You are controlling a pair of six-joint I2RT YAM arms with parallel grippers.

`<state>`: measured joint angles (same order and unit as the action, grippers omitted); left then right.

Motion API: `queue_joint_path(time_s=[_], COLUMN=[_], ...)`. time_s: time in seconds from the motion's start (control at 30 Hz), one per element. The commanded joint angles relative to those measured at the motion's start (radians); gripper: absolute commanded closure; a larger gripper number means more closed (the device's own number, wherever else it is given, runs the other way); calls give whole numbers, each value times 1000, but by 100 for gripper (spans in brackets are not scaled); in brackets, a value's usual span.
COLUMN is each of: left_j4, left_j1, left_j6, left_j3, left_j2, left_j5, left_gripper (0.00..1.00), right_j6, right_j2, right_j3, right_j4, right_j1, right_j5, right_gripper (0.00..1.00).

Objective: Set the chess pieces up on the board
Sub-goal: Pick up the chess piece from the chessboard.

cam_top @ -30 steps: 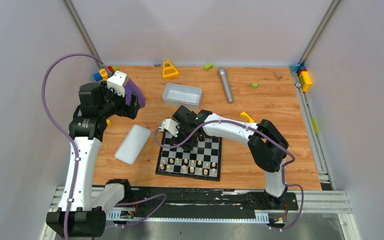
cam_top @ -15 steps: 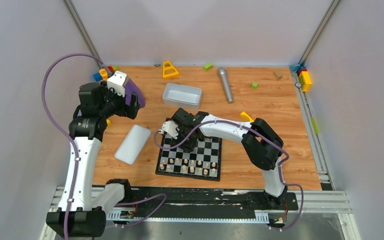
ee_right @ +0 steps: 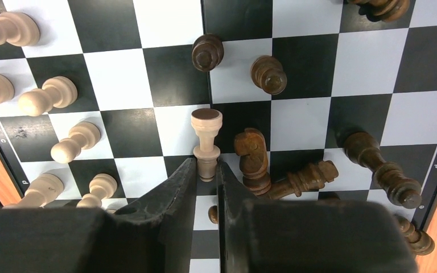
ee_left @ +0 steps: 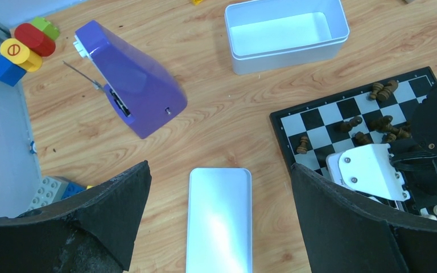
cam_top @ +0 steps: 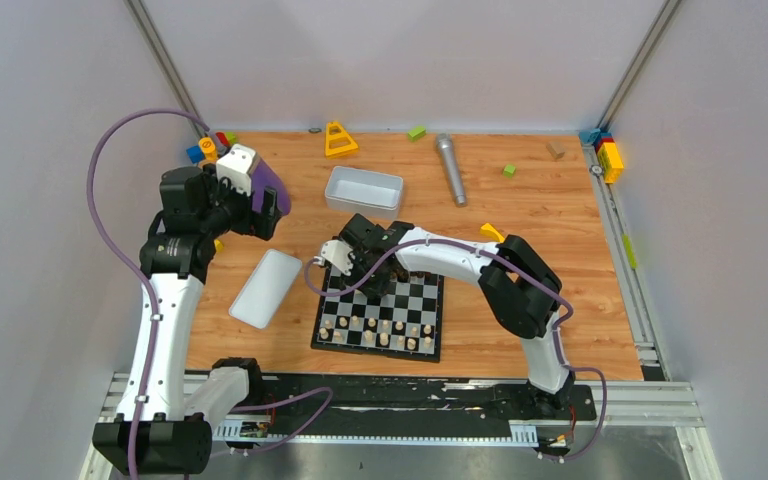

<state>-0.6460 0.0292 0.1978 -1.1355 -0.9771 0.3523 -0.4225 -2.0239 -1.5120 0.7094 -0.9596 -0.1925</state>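
Observation:
The board (ee_right: 307,57) fills the right wrist view. A pale chess piece (ee_right: 206,136) lies on it, and my right gripper (ee_right: 206,165) is shut on its narrow end. Dark chess pieces (ee_right: 251,156) lie toppled just right of it; two more dark ones (ee_right: 207,52) stand further out. Pale pieces stand in two rows at the left. From above, the right gripper (cam_top: 358,262) is over the far left part of the board (cam_top: 420,295), with pale pieces (cam_top: 380,330) in its near rows. My left gripper (ee_left: 221,168) hangs open, high over the white lid (ee_left: 219,222).
A white tray (cam_top: 364,205) stands beyond the board, and the lid (cam_top: 266,287) lies left of it. A purple stapler-like object (ee_left: 134,88) sits at the far left. Toy blocks (ee_left: 20,51), a yellow cone (cam_top: 339,139) and a grey cylinder (cam_top: 450,168) lie along the back.
The right gripper's fingers have closed onto the pale piece, and the right arm has shifted slightly left. The left arm has not moved.

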Motion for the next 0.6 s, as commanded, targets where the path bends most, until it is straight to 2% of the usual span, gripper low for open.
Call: queue_joint_path(time_s=[0.0,0.13,0.27,0.33,0.47,0.57], left_j4=[33,46,67,69,31,-27], left_j1=[11,12,14,13,11,9], left_j6=[42,84,145,183,299,459], left_j3=[8,32,62,79,111,139], left_j2=[0,-11,-20,-24,-34,-35], left_j5=[8,43,149,225,409,586], left_gripper=[0,0,0,0,7,12], right_j6=[-2,-2,-19,-32,-54,-71], right_j2=[21,82,161,200,259,286], right_j3=[-19,-20,-12,-1,11,11], right_j4=[-8,11,28,30,52,84], right_j1=[0,22,62,77,122,166], right_j5=[-12,-81,-188,-230,-353,-463], right_gripper=[86,94,100,100,100,100])
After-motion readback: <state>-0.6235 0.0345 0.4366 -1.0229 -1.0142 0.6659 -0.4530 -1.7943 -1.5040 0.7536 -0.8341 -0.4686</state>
